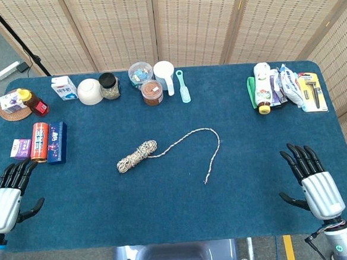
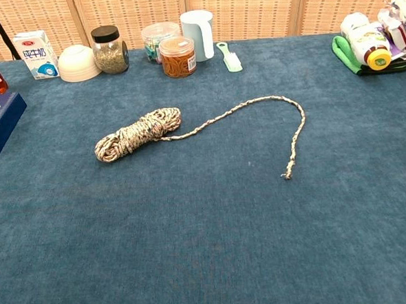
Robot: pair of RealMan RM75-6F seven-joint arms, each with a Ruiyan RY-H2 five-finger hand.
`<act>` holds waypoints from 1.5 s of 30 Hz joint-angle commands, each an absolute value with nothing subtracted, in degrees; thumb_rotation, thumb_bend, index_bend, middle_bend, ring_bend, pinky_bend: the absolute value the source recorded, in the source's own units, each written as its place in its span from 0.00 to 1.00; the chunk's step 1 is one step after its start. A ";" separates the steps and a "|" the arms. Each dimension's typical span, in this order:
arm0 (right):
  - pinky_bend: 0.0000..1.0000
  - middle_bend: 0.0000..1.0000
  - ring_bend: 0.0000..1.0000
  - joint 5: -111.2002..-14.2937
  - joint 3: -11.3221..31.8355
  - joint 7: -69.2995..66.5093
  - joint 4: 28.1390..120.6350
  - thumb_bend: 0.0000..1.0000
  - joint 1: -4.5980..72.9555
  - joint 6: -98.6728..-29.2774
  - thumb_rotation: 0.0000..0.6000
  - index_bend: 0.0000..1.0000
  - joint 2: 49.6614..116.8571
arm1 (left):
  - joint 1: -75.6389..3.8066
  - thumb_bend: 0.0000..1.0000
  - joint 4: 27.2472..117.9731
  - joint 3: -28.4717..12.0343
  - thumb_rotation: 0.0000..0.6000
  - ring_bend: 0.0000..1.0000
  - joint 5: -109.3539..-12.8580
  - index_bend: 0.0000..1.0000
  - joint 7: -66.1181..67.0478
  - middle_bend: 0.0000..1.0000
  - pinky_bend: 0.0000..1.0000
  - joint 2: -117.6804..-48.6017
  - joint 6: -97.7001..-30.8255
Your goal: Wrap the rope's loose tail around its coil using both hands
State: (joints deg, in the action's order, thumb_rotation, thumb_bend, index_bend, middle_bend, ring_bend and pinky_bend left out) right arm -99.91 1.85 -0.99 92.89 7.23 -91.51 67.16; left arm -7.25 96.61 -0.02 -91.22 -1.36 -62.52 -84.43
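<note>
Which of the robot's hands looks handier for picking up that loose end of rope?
Probably the right hand: the loose tail trails toward its side, while the coil lies nearer the left hand.

Blue-carpeted table (image 1: 166,202): rope coil (image 1: 137,156), loose tail (image 1: 207,141), jars, bottles, boxes.

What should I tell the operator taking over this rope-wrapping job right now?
Left hand: open, hovering at the near left table edge, holding nothing.
Right hand: open, at the near right edge, holding nothing.
Rope coil lies mid-table; its loose tail runs right from the coil, arcs and ends nearer the robot, fully unwrapped.
Done: nothing yet; neither hand touches the rope.
Left: hold the coil with one hand, pick up the tail with the other, wind it around the coil.
</note>
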 commanded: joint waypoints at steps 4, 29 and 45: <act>0.00 0.00 0.00 -99.75 1.84 -0.79 92.72 0.00 7.30 -91.32 1.00 0.00 67.30 | -7.22 0.28 96.58 -0.01 1.00 0.00 -91.17 0.00 -1.39 0.00 0.02 -62.52 -84.44; 0.00 0.00 0.00 -98.93 2.84 0.00 92.54 0.00 17.03 -75.81 1.00 0.00 70.21 | -7.84 0.28 96.73 -1.02 1.00 0.00 -88.57 0.00 0.39 0.00 0.02 -63.24 -82.88; 0.00 0.00 0.00 -89.78 10.03 10.22 85.95 0.00 28.29 -63.79 1.00 0.00 83.62 | -8.88 0.28 96.73 -1.77 1.00 0.00 -85.68 0.00 2.23 0.00 0.02 -63.99 -80.29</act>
State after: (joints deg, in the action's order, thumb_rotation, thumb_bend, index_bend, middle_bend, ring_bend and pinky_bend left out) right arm -90.74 9.37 9.01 87.07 27.22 -64.83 82.32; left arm -8.86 96.72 -1.77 -85.71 2.23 -64.00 -80.32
